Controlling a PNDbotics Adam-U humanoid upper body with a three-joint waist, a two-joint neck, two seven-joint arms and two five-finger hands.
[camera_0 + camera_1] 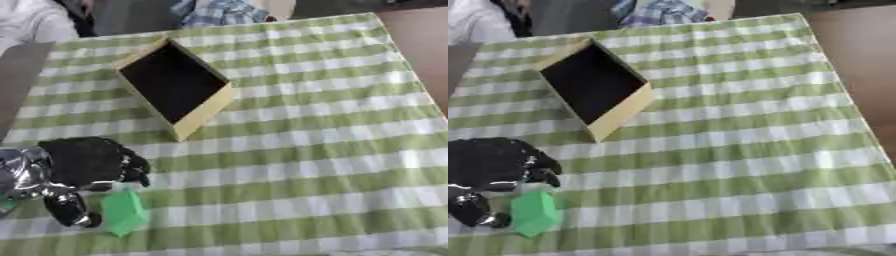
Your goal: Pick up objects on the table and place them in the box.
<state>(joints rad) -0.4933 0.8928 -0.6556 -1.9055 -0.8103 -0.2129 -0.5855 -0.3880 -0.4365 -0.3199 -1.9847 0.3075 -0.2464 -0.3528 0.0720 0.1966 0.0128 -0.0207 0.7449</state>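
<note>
A green block-like object (pixel 123 212) lies on the checked cloth at the lower left. My left hand (pixel 80 165), black with silver parts, is right over it. The thumb (pixel 70 209) lies against the object's left side and the curled fingers (pixel 136 172) come down at its top end, where something pale shows. The box (pixel 206 111) is a shallow tan tray with a black inside, standing askew further back on the cloth, apart from the hand. The right hand shows in neither view.
The green-and-white checked cloth (pixel 315 150) covers the table, whose brown top shows along the cloth's right edge (pixel 859 115). Clothing of people (pixel 219 12) shows beyond the far edge.
</note>
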